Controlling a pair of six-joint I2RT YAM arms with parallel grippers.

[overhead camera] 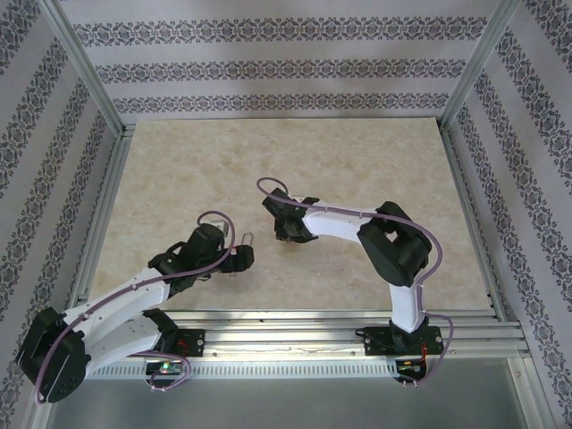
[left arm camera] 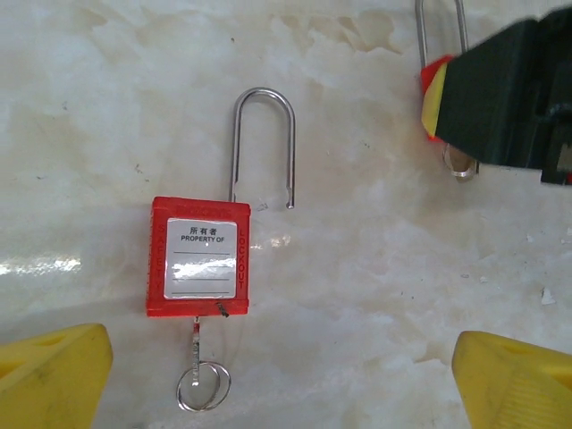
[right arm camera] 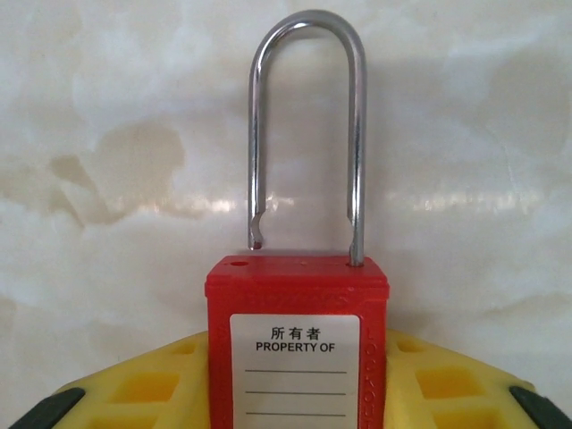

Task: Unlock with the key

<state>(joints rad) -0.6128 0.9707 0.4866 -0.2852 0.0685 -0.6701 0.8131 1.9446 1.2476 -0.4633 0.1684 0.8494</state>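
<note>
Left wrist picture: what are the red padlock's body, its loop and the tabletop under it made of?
Padlock body: looks like moulded red plastic, matte, carrying a glossy, paper-like label. Shackle: bright polished metal, probably steel, judging by its mirror-like glints. Tabletop: cream marble pattern with a soft sheen; whether it is real stone or printed laminate, I cannot tell.

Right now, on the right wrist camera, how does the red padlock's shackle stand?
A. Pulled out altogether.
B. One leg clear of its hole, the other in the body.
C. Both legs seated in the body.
B: on the shackle, the notched left leg ends just above its hole in the red padlock, while the right leg goes into the body.
</note>
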